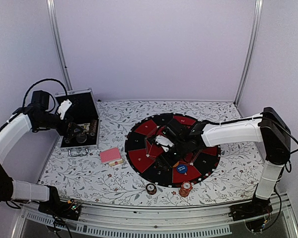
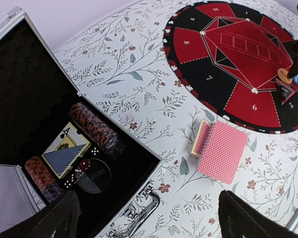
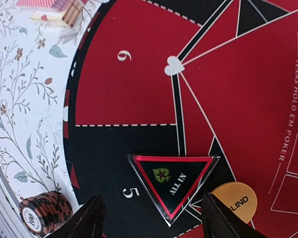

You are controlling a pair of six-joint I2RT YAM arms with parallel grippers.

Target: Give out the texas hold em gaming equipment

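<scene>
Right gripper [image 3: 151, 223]: jaws wide and empty, the marker [image 3: 171, 181] lying between them. If it is to be grasped, drop centred, clear of the orange disc [image 3: 236, 198] just outside. Left gripper [image 2: 149, 220] is also wide and empty, with chips [image 2: 92, 124] ahead of its jaws.

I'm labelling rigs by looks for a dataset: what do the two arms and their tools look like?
The left arm and right arm have smooth white shells with black joints. A thin black cable loops off the left one. The left tool and right tool each have two black tapered fingers. No markings legible.
</scene>
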